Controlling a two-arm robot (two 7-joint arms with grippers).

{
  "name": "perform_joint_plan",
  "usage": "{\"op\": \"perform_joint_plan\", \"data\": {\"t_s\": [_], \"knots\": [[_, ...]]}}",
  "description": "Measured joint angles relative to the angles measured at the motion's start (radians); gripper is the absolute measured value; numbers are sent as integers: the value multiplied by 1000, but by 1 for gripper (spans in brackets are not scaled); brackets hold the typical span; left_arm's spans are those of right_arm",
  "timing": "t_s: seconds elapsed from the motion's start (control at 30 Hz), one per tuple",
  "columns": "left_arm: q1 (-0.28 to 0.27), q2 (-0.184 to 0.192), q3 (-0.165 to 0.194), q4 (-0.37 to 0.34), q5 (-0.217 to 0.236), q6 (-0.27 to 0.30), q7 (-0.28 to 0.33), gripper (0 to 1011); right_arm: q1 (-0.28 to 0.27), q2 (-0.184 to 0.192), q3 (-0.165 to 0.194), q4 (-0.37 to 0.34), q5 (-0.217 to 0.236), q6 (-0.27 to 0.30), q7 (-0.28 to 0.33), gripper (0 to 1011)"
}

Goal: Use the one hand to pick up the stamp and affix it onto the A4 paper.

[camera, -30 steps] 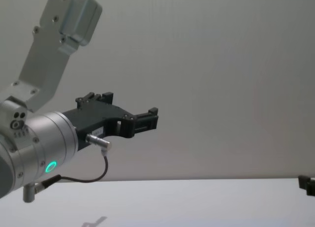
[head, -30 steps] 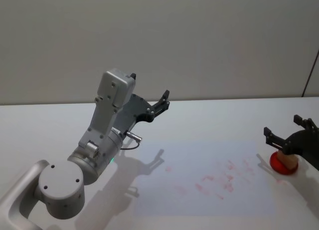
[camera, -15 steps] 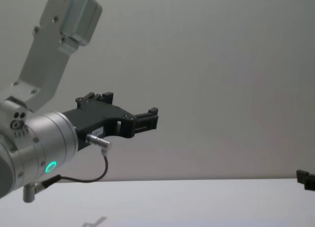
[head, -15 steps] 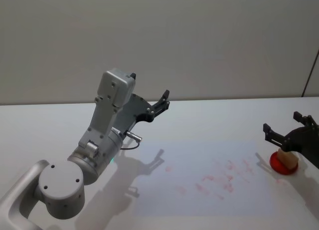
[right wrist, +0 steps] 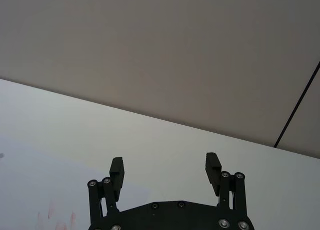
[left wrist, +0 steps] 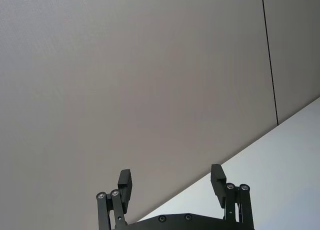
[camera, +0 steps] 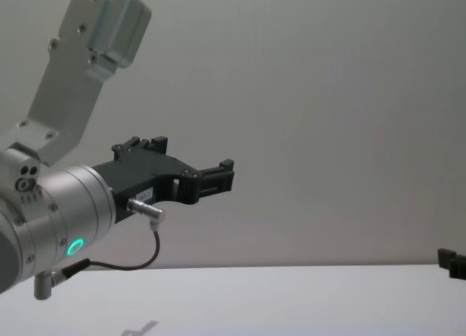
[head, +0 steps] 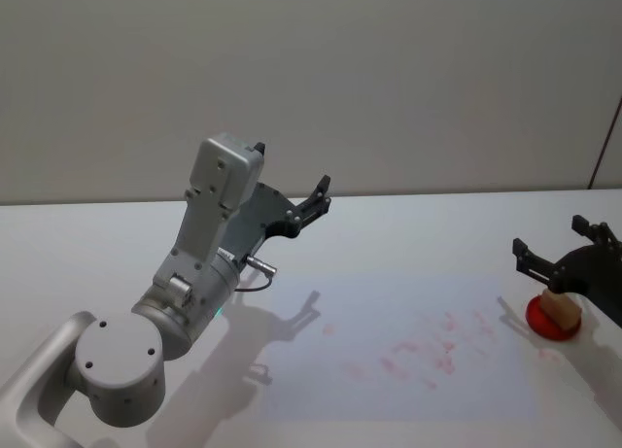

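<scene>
The right end effector [head: 561, 257], a matte all-black blocky unit with linked metal fingers, is held at about 3 o'clock above the white worktop [head: 408, 234], near the head view's right edge. Its two fingers stand spread apart with nothing between them; the right wrist view shows the same open gap [right wrist: 166, 172], the flat ribbed pads facing each other across bare air. The finger tips are held in the air past the stamp [head: 558, 306], pointing nearly level and not touching it.

The stamp is a small light-brown block with a wooden look, squared at the edges, resting upright on a round red ink pad [head: 554, 320], a shallow glossy disc. Both lie just beside the right edge of the A4 paper [head: 408, 385], at its 3 o'clock side.

The paper is a flat pale sheet lying smooth on the worktop's centre, carrying scattered faint red stamp marks [head: 428, 346] that smear across its right half.

The left end effector [head: 313, 200], black on a silver cylindrical wrist with a green light, is held raised at about 10 o'clock, well apart from the paper's marks. Its fingers are parted and empty, as seen in the left wrist view [left wrist: 172, 182] against the plain grey wall [head: 389, 69].
</scene>
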Motion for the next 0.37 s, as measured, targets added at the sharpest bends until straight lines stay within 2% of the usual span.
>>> {"op": "perform_joint_plan", "data": {"t_s": [0.37], "knots": [[0, 0, 0, 0, 0, 0, 0, 1001, 0, -1, 0, -1, 0, 0, -1, 1001]]}}
